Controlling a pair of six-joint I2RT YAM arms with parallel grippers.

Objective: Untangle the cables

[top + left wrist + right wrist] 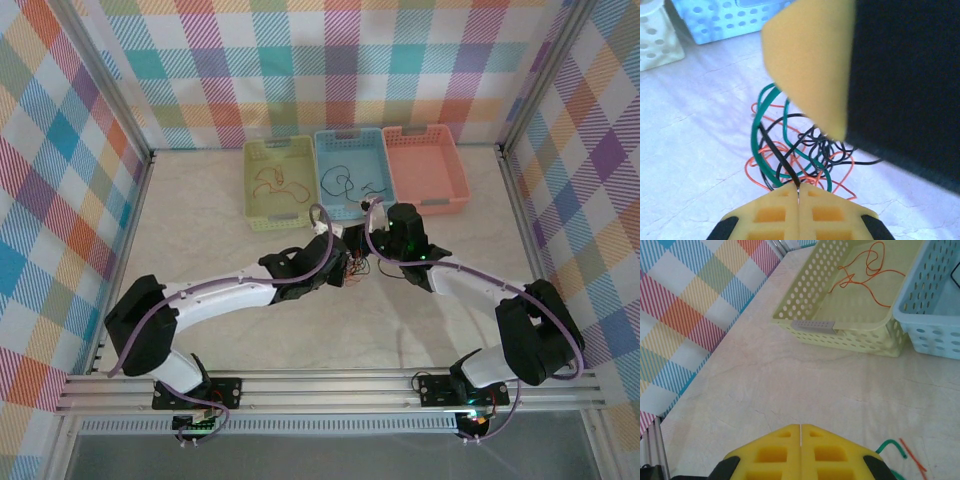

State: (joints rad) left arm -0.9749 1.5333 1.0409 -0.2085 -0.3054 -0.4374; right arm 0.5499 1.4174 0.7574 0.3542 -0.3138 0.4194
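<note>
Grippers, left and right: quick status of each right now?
Left gripper: closed, pinching a black cable.
Right gripper: closed, nothing visibly held.

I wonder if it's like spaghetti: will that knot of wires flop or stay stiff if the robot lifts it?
Probably floppy: the cables lie in loose thin loops. Likely light too, as the strands are so thin. The whole knot may come along, because the black strand pinched in the left gripper weaves through the others.

Blue basket (349,134) sits at the table's (300,345) far edge. Yellow basket (249,185) just left of it, pink basket (425,172) just right. Plaid walls (60,150) around.
</note>
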